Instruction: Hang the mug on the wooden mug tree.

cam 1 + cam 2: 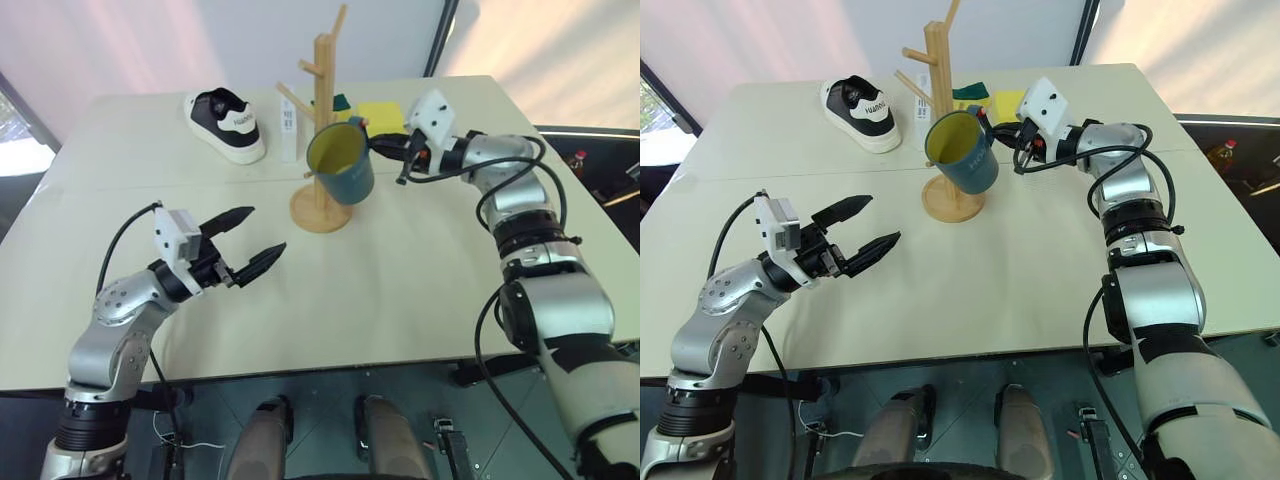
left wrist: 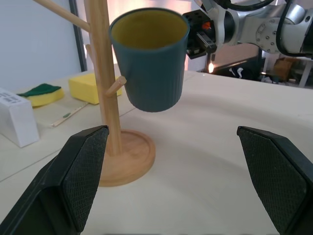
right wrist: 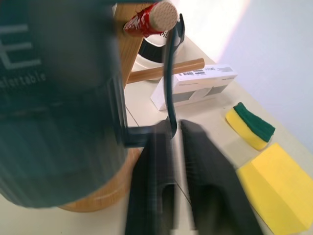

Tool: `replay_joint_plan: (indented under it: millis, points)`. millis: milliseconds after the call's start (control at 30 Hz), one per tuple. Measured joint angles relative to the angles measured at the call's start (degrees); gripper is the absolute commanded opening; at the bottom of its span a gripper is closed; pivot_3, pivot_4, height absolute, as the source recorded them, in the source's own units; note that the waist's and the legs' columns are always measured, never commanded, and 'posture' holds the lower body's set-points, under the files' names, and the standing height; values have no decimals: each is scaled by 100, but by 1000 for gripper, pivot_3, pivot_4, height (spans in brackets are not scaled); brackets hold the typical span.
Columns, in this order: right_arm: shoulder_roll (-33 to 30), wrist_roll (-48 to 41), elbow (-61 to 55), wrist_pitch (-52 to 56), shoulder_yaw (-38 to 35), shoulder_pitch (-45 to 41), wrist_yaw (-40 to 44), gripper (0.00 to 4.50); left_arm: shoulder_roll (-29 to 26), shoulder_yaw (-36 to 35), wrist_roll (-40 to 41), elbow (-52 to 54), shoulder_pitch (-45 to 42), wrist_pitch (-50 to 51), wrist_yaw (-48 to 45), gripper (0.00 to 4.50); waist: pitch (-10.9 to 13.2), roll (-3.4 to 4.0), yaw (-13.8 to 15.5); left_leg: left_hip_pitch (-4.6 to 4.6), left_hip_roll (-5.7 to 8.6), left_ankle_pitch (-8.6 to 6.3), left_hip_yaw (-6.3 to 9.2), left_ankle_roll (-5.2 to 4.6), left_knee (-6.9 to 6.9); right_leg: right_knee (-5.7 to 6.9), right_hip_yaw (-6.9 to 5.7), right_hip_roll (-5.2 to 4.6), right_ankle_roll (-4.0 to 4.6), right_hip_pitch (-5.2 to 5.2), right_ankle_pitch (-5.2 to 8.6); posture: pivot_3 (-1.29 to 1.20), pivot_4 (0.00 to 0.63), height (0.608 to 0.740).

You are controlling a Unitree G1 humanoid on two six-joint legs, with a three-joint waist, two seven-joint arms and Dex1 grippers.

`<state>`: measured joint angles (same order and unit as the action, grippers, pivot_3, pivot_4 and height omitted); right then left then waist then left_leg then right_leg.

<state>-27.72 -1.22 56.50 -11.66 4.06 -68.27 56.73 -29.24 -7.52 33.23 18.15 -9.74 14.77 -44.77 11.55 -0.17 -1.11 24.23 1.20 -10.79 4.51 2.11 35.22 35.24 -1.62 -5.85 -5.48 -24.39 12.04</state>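
Note:
The wooden mug tree (image 1: pixel 322 100) stands on its round base at the middle of the table. The dark teal mug (image 1: pixel 340 162), yellow-green inside, hangs off the table right beside the post, mouth tilted toward me. My right gripper (image 1: pixel 372 138) reaches in from the right. In the right wrist view its fingers (image 3: pixel 205 161) sit close on either side of the mug's thin handle (image 3: pixel 171 73). The top of the handle lies against a red-tipped peg (image 3: pixel 159 17). My left gripper (image 1: pixel 266 230) hovers open and empty over the near left of the table, pointing at the tree (image 2: pixel 100 73) and mug (image 2: pixel 151 63).
A black-and-white shoe (image 1: pixel 225 125) lies at the back left. A white box (image 1: pixel 288 130) stands just left of the tree. A thick yellow block (image 1: pixel 382 115) and a green-topped sponge (image 1: pixel 343 102) lie behind it. Bare table (image 1: pixel 400 280) spreads in front of the tree.

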Motion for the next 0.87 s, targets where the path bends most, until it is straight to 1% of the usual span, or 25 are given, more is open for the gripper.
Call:
replay_joint_plan:
  millis: [100,200,300,400,500,567,600,667,733,800,867]
  points:
    - [-15,33,1,-109,-16,-7,-149,3281,0,-2,-1,0,0,-4,10,4500,0,0,0,0,0,0,0,0,0,0,0,0,0,0,0,0,150,740]
    - [-78,32,-1,-187,-97,-2,-353,3281,1,-6,-14,-1,0,-7,82,4500,0,0,1,0,0,0,0,0,0,0,1,0,0,0,0,0,150,740]
    - [-248,-65,-60,-250,-356,47,-537,3281,13,-40,-35,-34,4,8,267,4500,0,0,20,0,0,0,0,0,0,0,2,0,1,0,0,0,150,740]
    - [-307,-470,-485,-128,-842,488,-712,3281,194,-123,-150,-247,39,3,620,4500,-1,0,29,-3,0,0,0,0,-1,-1,3,0,-1,4,0,0,150,740]
    - [-326,-874,-1091,216,-1259,1371,-863,3281,420,-337,-338,-678,151,-26,1103,4500,-2,-1,37,-5,0,0,0,-1,0,2,3,0,-12,6,-7,0,150,740]
    - [-266,-1130,-1785,530,-1457,2220,-975,3281,601,-519,-426,-912,239,-107,1377,4500,-2,-1,39,-6,0,1,0,-1,-2,3,4,0,-15,6,-9,0,150,740]
    - [-160,-1261,-2167,701,-1506,2729,-1035,3281,671,-606,-483,-1094,290,-162,1529,4500,-3,0,36,-7,-1,1,0,-1,-1,6,5,0,-16,6,-9,0,150,740]
    - [70,-1436,-2676,932,-1556,3384,-1139,3281,757,-693,-573,-1306,327,-229,1703,4500,-3,0,11,-14,-2,1,-2,-1,-1,12,7,1,-15,6,-9,0,150,740]
    - [419,-1607,-3292,1145,-1555,4082,-1292,3281,834,-763,-722,-1574,340,-382,1896,4500,-3,0,9,-25,-9,0,-3,-1,1,18,9,7,5,9,-4,0,150,740]
    - [650,-1704,-3595,1307,-1484,4465,-1420,3281,866,-785,-853,-1770,348,-506,2009,4500,-3,0,8,-28,-12,1,-2,-1,5,17,12,13,5,9,-4,0,150,740]
    - [738,-1769,-3878,1414,-1444,4639,-1509,3281,866,-790,-953,-1887,363,-610,2057,4500,-3,0,15,-29,-12,1,-1,0,7,12,14,15,18,9,-14,0,150,740]
